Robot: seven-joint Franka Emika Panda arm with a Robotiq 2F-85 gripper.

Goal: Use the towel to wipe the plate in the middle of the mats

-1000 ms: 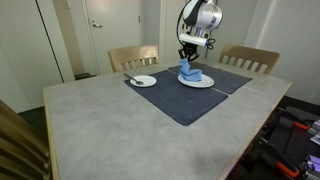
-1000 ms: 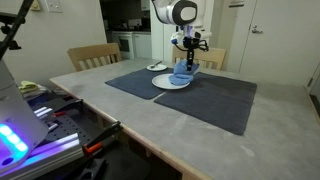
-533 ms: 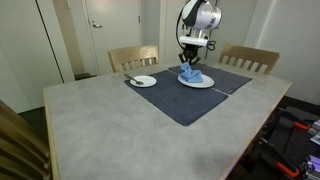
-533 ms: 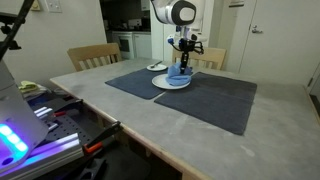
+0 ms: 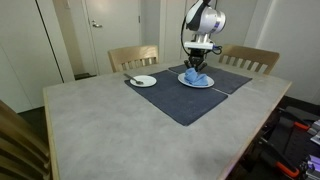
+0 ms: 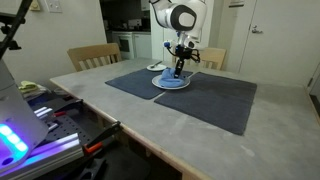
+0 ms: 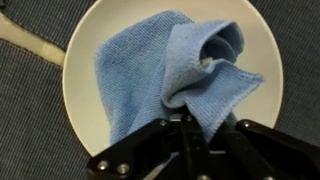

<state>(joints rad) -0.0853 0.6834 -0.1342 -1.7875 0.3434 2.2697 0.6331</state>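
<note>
**Item 1. Gripper** (image 5: 199, 64). It hangs straight down over the plate. The jaws are drawn in on a raised fold of the towel, so I judge it clamped on cloth, not bare. Pinching 1 peak lets the rest of the cloth drape, which suits dragging it over the plate.

**Item 2. Towel** (image 7: 170, 75). Blue and crumpled, it lies on the plate and covers the middle and lower part. 1 fold rises toward the fingers.

**Item 3. Plate** (image 7: 90, 40). White and round, it is the task's plate. It sits on the dark mats close to where 2 of them meet. Bare rim shows at the top and along both sides, which I judge to be surface left to wipe.

**Item 4. Mats** (image 5: 185, 105). Dark, they are laid side by side on the grey table (image 5: 100, 125).

**Item 5. Small plate** (image 5: 143, 80). It sits at a far corner of the mats, well apart from the work. A utensil lies on it.

**Item 6. Chairs**. There are 2 wooden chairs at the far edge of the table (image 5: 133, 56).

**Note on views.**
- **Wrist view:** Only this view shows the pinch itself and how the cloth spreads over the plate.
- **Exterior views:** Both reduce the towel to a low blue heap (image 6: 177, 76) under the gripper. They alone show the upright arm, the small plate, the chairs and the plate's position on the table.
</note>
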